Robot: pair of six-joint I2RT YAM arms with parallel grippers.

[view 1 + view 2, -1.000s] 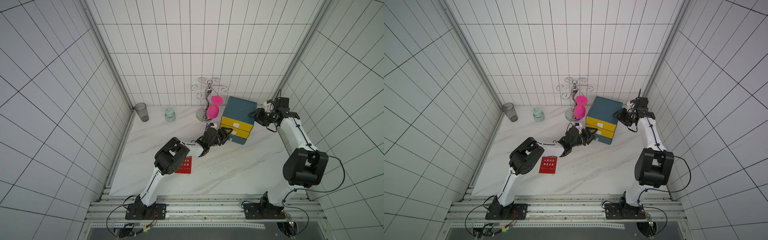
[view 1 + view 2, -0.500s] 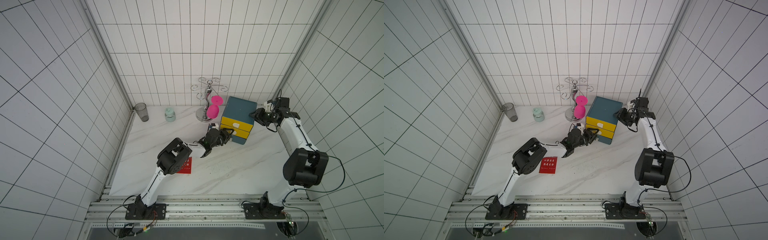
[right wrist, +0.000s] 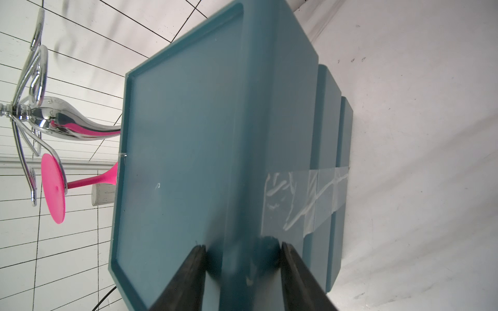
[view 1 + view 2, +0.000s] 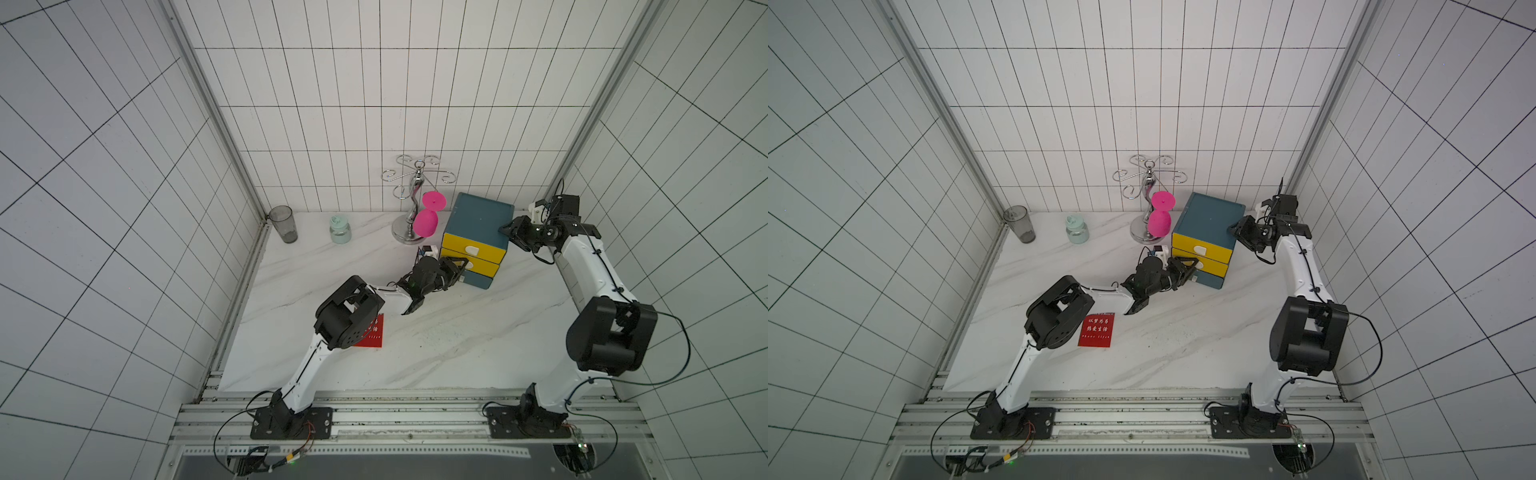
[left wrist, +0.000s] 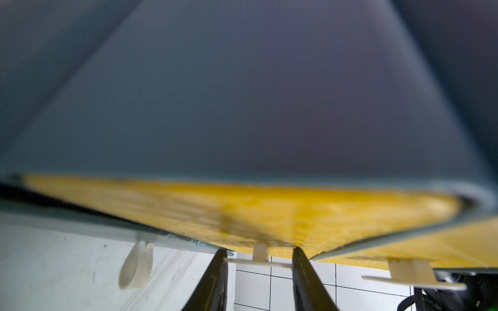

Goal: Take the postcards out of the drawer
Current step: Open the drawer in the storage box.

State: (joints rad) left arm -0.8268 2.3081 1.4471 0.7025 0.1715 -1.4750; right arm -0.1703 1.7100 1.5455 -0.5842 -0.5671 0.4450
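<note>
One card (image 4: 1096, 331) lies out, the rest likely inside; left claw (image 5: 259, 251) straddles a handle (image 5: 269, 264), grip unclear, while right claw (image 3: 242, 245) clamps the cabinet (image 3: 188, 134).

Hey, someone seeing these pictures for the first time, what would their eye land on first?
The hot-pink goblet hanging upside down on the chrome rack at the back, beside the teal chest with yellow drawers. Next, both arms on that chest: the left pincer grips the middle drawer's white handle, the right pincer straddles its top edge. A red postcard lies on the table.
</note>
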